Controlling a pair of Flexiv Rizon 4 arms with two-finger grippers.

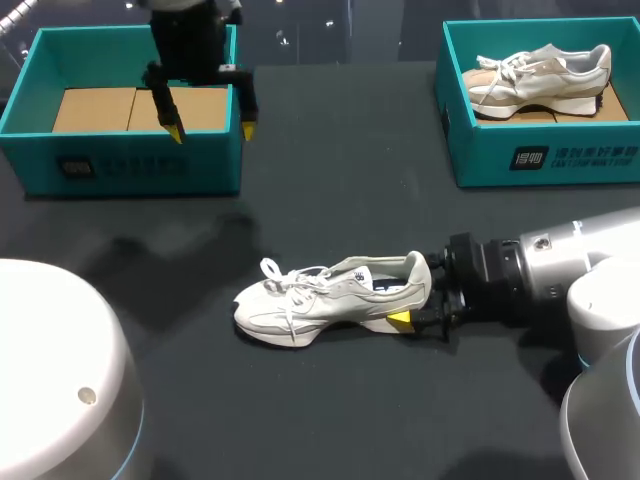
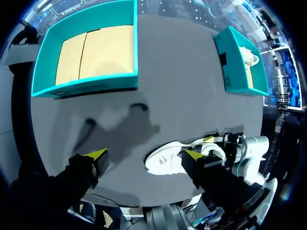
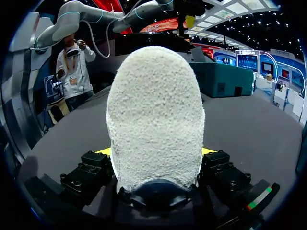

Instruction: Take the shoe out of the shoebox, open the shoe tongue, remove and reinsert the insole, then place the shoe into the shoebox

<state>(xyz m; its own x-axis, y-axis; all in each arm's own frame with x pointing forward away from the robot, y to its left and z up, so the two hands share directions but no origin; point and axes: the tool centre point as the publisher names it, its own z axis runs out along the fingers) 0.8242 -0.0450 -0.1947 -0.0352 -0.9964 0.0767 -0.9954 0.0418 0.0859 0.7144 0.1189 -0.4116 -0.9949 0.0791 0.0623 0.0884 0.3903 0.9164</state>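
Pinched the shoe (image 1: 320, 298) in the right claw (image 1: 415, 295) on the dark bench (image 1: 350, 170); held the left claw (image 1: 212, 131) spread at ten o'clock.

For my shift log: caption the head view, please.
Right claw grips the heel of the sneaker lying on the table; left claw hangs open above.

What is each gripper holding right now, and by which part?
Right gripper grips the shoe by its heel; left gripper is open, holding nothing.
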